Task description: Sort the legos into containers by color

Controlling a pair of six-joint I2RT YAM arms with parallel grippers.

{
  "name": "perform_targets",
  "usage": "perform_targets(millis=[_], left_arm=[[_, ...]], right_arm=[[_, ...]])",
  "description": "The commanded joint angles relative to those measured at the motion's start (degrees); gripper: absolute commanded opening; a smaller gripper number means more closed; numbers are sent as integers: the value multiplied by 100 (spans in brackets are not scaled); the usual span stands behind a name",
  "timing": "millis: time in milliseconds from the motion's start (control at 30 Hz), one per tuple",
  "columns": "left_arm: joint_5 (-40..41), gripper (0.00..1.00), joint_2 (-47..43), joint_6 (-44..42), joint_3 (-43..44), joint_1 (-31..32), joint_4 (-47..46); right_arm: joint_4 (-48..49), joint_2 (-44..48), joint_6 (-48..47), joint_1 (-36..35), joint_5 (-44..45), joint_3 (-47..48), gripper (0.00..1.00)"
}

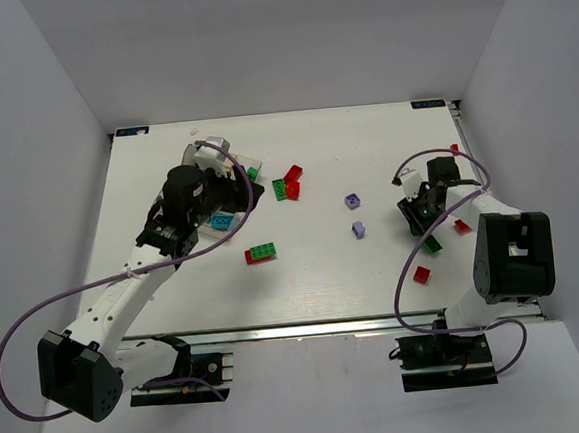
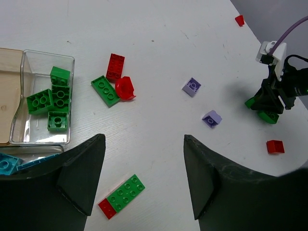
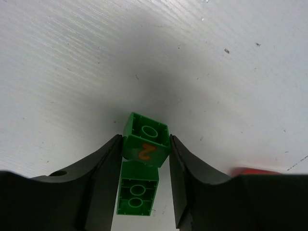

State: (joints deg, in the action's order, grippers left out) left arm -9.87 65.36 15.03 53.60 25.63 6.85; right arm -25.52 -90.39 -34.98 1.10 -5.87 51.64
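My right gripper [image 3: 144,142] is shut on a green lego with an orange mark [image 3: 145,144], with a second green lego [image 3: 138,195] just under it between the fingers, close above the table. In the top view this gripper [image 1: 427,228] is at the right. My left gripper [image 2: 144,163] is open and empty above the table beside the clear tray [image 2: 48,52], which holds several green legos [image 2: 50,101]. A cyan lego [image 2: 7,163] lies in the neighbouring compartment. In the top view the left gripper [image 1: 239,192] hides most of the tray.
Loose on the table: a green-and-red plate [image 2: 122,195], a green plate [image 2: 106,90], two red legos [image 2: 115,65] [image 2: 126,88], two purple legos [image 2: 192,86] [image 2: 211,118], and red legos at the right [image 1: 421,274] [image 1: 462,226] [image 1: 455,148].
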Motion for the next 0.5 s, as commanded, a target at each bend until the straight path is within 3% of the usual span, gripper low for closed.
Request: perform_targets(millis=[0, 33, 133, 333, 467], left_arm=[[81, 75, -120, -70, 27, -5, -26], [64, 76, -138, -87, 27, -5, -26], [99, 76, -217, -105, -34, -57, -96], [327, 76, -463, -254, -139, -58, -202], [713, 76, -840, -421, -315, -58, -386]], right_arm=[[144, -23, -131, -40, -256, -31, 28], [117, 21, -193, -92, -448, -13, 19], [-75, 197, -421, -479, -983, 206, 7], [-340, 92, -580, -1726, -1732, 1532, 5], [-261, -644, -545, -2667, -1856, 2630, 5]])
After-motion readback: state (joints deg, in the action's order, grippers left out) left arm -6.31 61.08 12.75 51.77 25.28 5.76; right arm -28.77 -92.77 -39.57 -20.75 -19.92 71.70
